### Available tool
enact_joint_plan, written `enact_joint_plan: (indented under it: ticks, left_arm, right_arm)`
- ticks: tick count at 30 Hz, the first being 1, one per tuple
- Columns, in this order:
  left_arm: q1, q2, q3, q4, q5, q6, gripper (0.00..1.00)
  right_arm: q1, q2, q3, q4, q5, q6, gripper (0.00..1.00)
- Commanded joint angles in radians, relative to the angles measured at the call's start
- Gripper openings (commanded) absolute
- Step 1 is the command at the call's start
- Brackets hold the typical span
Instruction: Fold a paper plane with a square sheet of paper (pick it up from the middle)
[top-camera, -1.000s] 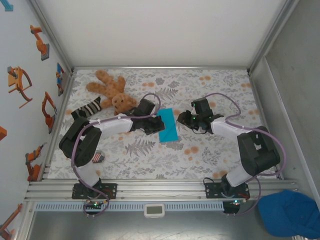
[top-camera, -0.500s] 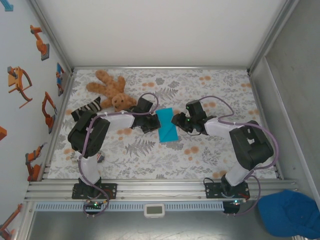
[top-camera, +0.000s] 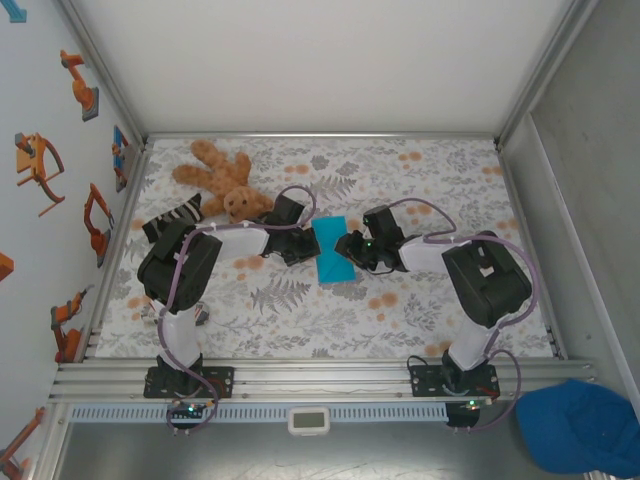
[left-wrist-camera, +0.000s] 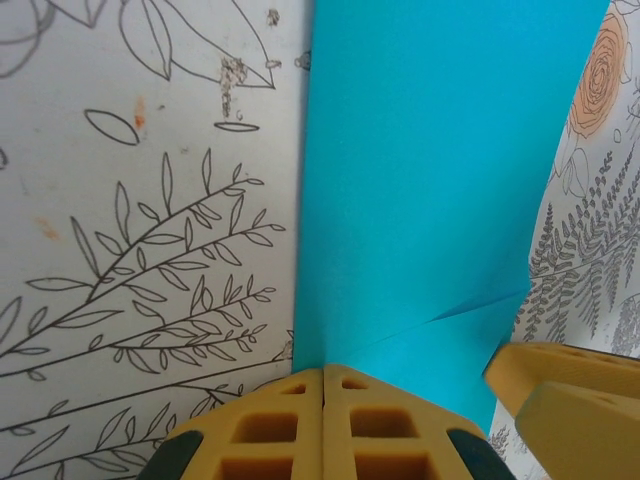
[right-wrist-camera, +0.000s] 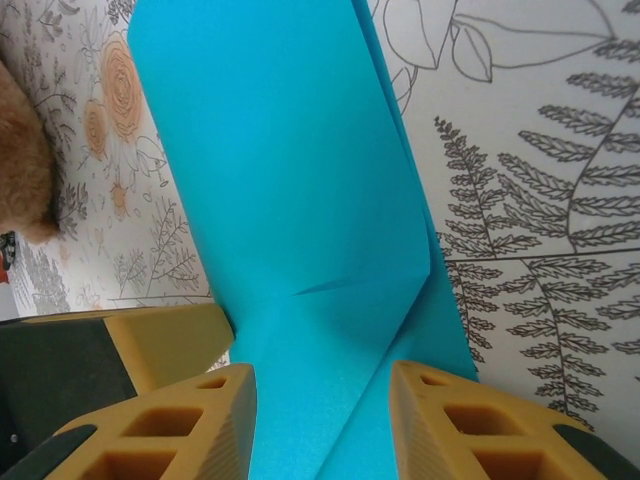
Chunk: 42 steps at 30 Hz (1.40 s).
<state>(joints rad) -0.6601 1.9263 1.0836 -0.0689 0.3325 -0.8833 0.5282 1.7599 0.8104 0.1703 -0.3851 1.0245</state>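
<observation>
Floral-printed worktop (top-camera: 420, 300), and just right of the teddy bear (top-camera: 222, 180), a little nearer the arms, lies the square sheet of paper (top-camera: 334, 252), with one hand on each side of it. It is plain cyan, folded to a narrow upright oblong. A short slanting crease shows near the hands, and stacked layers peek out along one long edge.

The left hand (left-wrist-camera: 323, 372) is closed tight, its tips at the paper's edge; I can't tell whether it has a layer. The right hand (right-wrist-camera: 322, 378) stands part open, astride the opposite edge and gripping nothing.

I'd let the left hand pin the sheet. The right should take only the top layer, then fold it slowly with the edges matched.
</observation>
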Motion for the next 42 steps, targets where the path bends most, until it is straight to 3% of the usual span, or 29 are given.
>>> enact_joint_plan:
  ticks: [1, 11, 19, 29, 39, 42]
  left_arm:
    - [0.005, 0.014, -0.018, -0.002, 0.003, -0.007, 0.05]
    - [0.008, 0.020, -0.048, 0.043, 0.041, -0.052, 0.04]
    - [0.008, 0.015, -0.067, 0.056, 0.039, -0.062, 0.04]
    - [0.007, 0.014, -0.066, 0.048, 0.036, -0.053, 0.04]
    - [0.011, 0.003, -0.064, 0.039, 0.032, -0.047, 0.04]
    - [0.013, -0.005, -0.060, 0.037, 0.036, -0.045, 0.04]
  right_arm:
    - [0.007, 0.007, 0.012, -0.006, 0.011, 0.019, 0.39]
    - [0.012, 0.054, 0.013, 0.059, -0.009, 0.109, 0.39]
    - [0.018, 0.062, -0.011, 0.156, -0.026, 0.147, 0.34]
    - [0.018, 0.019, -0.014, 0.109, 0.019, 0.104, 0.26]
    - [0.018, -0.002, -0.004, 0.082, 0.044, 0.086, 0.15]
    - [0.018, -0.004, -0.006, 0.085, 0.046, 0.088, 0.07]
